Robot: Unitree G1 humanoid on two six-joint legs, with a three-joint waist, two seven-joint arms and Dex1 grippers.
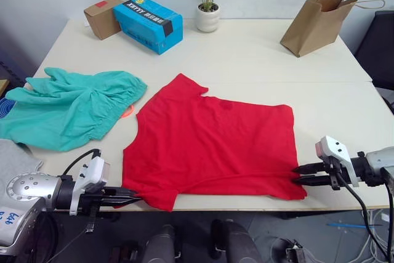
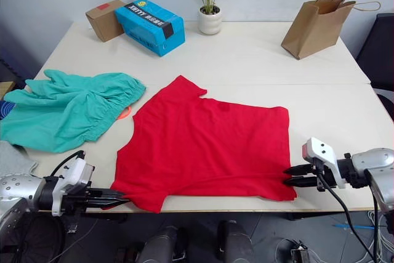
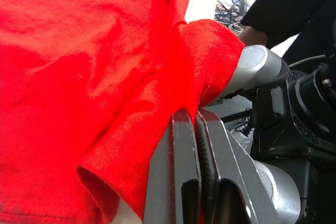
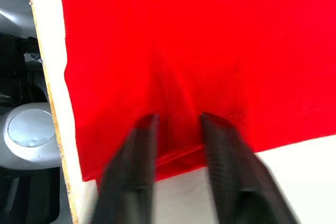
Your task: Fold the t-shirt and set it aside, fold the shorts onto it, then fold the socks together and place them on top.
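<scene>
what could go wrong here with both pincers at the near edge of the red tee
1. The right pincer is open around the t-shirt hem near the corner; if it closes on too little cloth, that corner may slip on lifting.
2. The left pincer is shut on the sleeve hem that hangs at the table edge, so a lift may drag the shirt unevenly.
3. The shorts lie close to the shirt's left side; a sweeping fold might catch them.

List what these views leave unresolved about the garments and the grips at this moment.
- Socks: not identifiable; a grey fabric cut off by the left eye view's edge can't be named.
- Shorts: orange drawstring mostly tucked under the fabric.
- Right gripper: blurred, fingers apart over the t-shirt hem; contact unclear.
- Left gripper: pinches a sleeve fold; layers unclear.
</scene>
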